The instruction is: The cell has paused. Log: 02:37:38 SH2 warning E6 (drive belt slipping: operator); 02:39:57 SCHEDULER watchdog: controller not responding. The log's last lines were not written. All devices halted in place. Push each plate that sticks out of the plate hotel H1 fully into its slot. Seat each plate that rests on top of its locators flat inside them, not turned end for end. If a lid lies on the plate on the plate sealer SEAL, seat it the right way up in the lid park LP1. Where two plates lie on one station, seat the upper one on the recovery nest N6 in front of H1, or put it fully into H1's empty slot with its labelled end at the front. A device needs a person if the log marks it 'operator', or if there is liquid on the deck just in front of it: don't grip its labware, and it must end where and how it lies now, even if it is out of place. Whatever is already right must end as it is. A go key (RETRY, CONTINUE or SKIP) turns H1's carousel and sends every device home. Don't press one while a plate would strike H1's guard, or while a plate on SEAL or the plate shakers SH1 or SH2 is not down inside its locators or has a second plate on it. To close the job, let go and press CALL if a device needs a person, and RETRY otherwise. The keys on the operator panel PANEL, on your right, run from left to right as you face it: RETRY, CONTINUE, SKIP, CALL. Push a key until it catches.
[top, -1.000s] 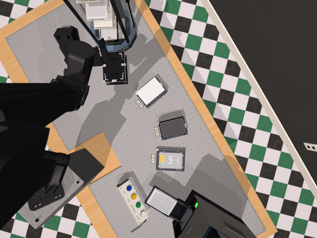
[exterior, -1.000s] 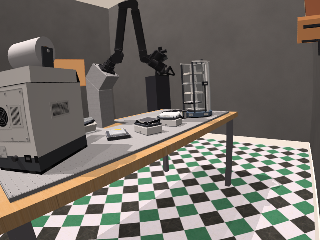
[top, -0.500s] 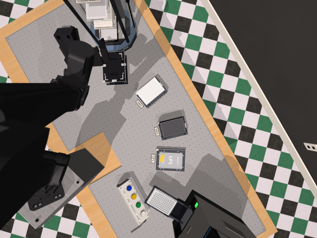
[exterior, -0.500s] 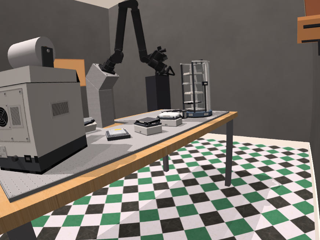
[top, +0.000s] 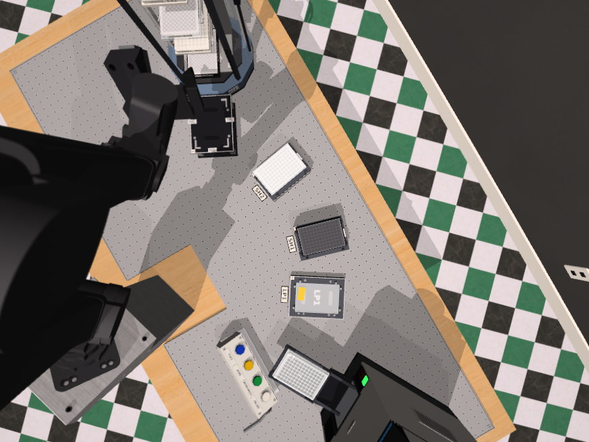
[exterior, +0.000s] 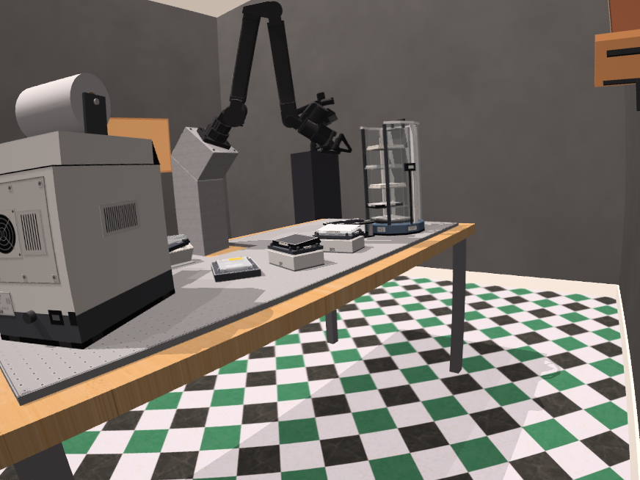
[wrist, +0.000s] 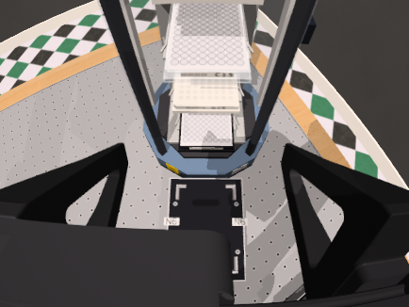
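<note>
My gripper [wrist: 204,153] is open and empty. It hangs high over the empty black nest N6 [wrist: 207,215], in front of the plate hotel H1 [wrist: 207,74]. It also shows in the top view [top: 192,92] and the side view [exterior: 335,143]. A white plate [top: 279,170] lies on SH2, a dark plate [top: 321,236] on SH1. A clear lid with a yellow mark [top: 317,297] sits in LP1. A clear plate [top: 299,373] lies on SEAL's tray.
The panel [top: 248,373] with blue, yellow, green and white keys stands beside SEAL's tray. The sealer body [exterior: 77,232] fills the table's near end. The arm's base block [top: 94,351] stands at the table's inner edge. H1's posts and guard [exterior: 391,180] rise tall.
</note>
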`<action>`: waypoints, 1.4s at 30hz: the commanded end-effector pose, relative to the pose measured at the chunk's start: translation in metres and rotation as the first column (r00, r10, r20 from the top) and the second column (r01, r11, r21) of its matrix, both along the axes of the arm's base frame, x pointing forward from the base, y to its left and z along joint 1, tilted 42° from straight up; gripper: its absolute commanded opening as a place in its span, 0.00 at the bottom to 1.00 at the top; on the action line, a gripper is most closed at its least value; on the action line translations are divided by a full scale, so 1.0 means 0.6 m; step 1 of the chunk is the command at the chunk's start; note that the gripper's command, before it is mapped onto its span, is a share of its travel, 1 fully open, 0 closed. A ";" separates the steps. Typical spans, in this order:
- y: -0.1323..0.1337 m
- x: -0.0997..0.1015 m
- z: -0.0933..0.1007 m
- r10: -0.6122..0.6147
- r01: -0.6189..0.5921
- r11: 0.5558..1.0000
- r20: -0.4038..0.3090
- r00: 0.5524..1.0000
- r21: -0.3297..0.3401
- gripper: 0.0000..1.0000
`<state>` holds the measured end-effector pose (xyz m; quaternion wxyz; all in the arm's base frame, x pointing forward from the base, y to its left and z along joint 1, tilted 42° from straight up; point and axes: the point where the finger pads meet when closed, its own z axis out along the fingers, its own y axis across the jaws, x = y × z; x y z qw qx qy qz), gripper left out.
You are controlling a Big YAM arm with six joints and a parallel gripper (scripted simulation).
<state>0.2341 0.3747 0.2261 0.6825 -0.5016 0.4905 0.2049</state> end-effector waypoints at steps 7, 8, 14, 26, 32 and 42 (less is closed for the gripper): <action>0.020 0.016 0.013 0.000 -0.001 0.999 0.033 0.999 0.032 0.76; 0.023 0.018 0.020 0.000 -0.001 0.999 0.038 0.999 0.039 0.74; 0.046 0.048 -0.002 -0.012 0.011 1.000 0.026 1.000 0.022 0.66; 0.109 0.087 -0.017 -0.002 0.001 0.999 0.033 0.999 0.032 0.42; 0.102 0.082 -0.010 -0.002 0.000 0.999 0.037 0.999 0.038 0.34; 0.136 0.080 -0.029 0.012 -0.012 1.000 0.010 1.000 -0.001 0.14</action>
